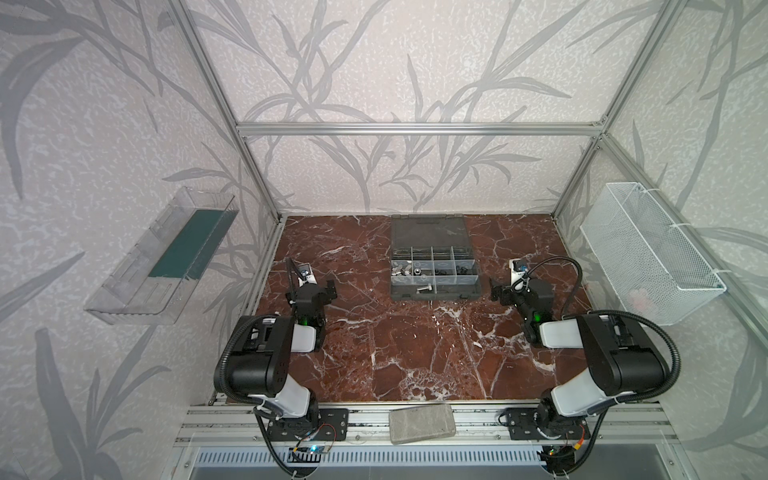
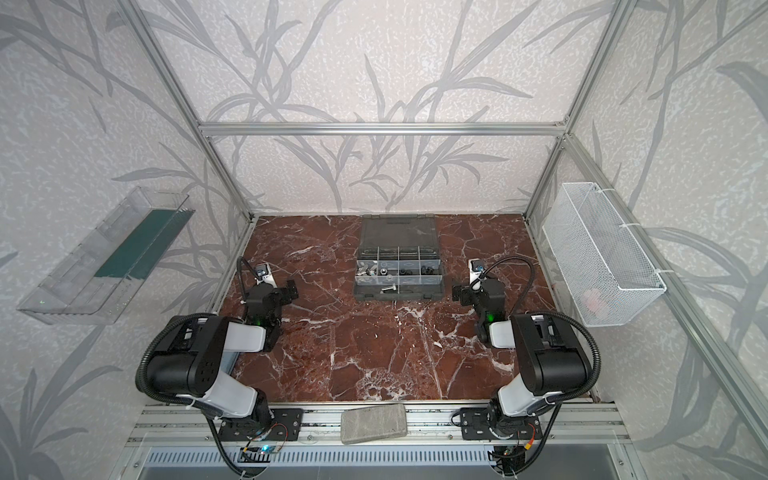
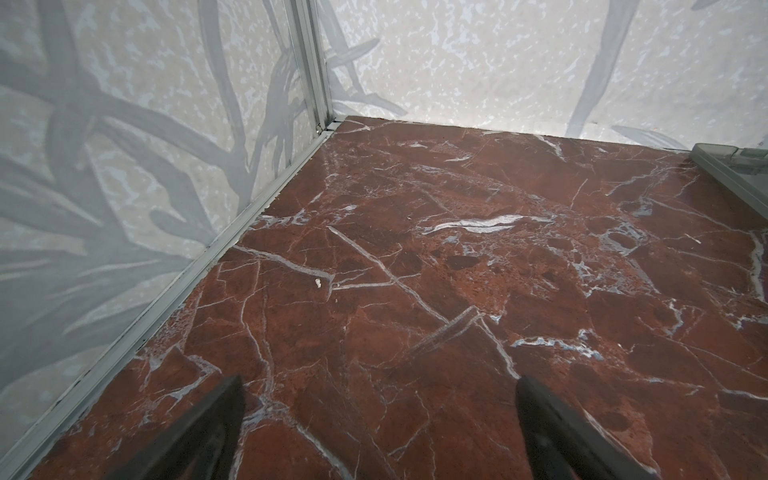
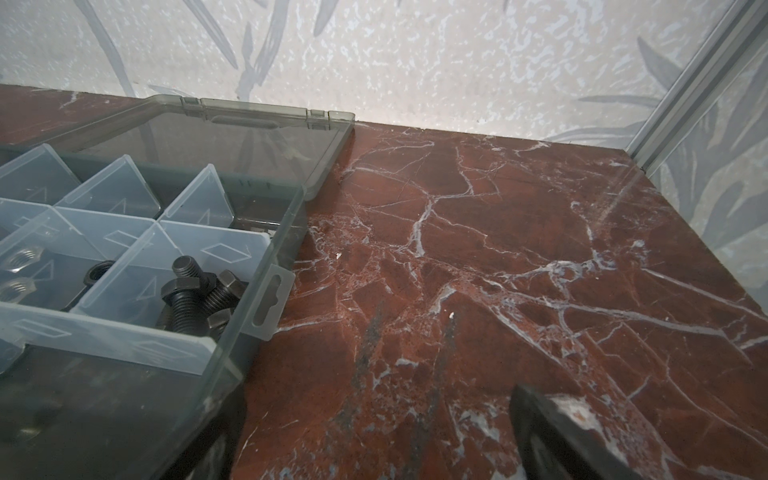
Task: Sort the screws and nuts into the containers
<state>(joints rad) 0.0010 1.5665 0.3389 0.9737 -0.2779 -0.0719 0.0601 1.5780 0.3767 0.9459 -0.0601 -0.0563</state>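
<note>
My left claw (image 3: pixel 378 390) hangs with its jaws spread wide and nothing between them, and below it I see only bare table (image 3: pixel 415 270). In both top views it sits off to the left of the organizer case (image 1: pixel 436 296), well apart from it.

My right claw (image 4: pixel 374 415) is likewise spread wide and carries nothing. It hovers just beside the right end of the case. One finger (image 4: pixel 552 432) shows over bare table. The other is a dim shape behind the clear wall at the case's near corner, and I cannot tell whether it touches the plastic.

The case lies open at the back middle of the table, its smoky lid (image 1: pixel 428 230) folded flat toward the rear wall. The containers (image 1: pixel 434 262) form a grid of clear-walled cells.

In the right wrist view, the cell nearest my right claw holds the screws (image 4: pixel 195 291), a small heap of black bolts. The next cell holds a black nut (image 4: pixel 97 272), and beyond it lie the nuts (image 4: pixel 18 259), silver hex ones. In a top view one silver bolt (image 1: pixel 424 287) lies alone in the long front compartment.

A white wire basket (image 1: pixel 648 249) hangs on the right wall and a clear tray (image 1: pixel 166 257) with a green base on the left wall. A grey block (image 1: pixel 422 424) rests on the front rail.
</note>
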